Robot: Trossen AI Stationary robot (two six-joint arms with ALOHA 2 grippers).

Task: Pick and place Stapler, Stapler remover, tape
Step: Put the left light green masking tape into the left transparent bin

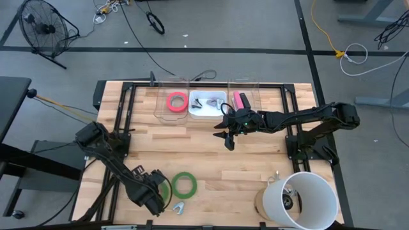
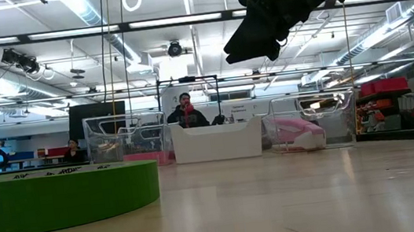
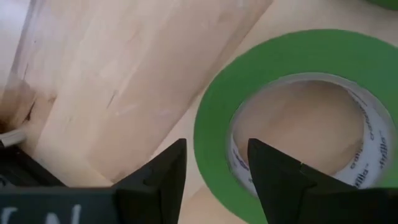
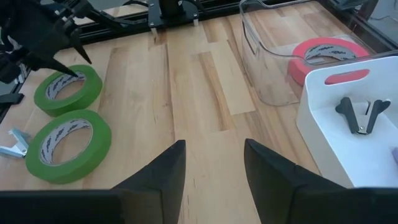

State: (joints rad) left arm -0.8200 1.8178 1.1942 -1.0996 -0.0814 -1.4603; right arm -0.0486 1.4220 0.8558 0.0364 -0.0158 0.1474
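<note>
From above, the left end effector (image 1: 155, 190) sits at the table's (image 1: 204, 163) near edge over one green tape roll (image 1: 165, 189), a second green roll (image 1: 184, 184) beside it. Its wrist camera shows its fingers (image 3: 163, 180) apart, straddling the roll's wall (image 3: 214, 149). The right end effector (image 4: 211, 168), fingers apart and empty, hovers near the bins, where the pink roll (image 4: 323, 55) lies.

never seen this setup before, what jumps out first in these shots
Two green tape rolls lie side by side at the table's near left edge, with the left gripper straddling the rim of one, its fingers open. Along the far edge stand three bins: a pinkish red tape roll sits in the clear left one, and the right gripper hangs in front of them.
</note>
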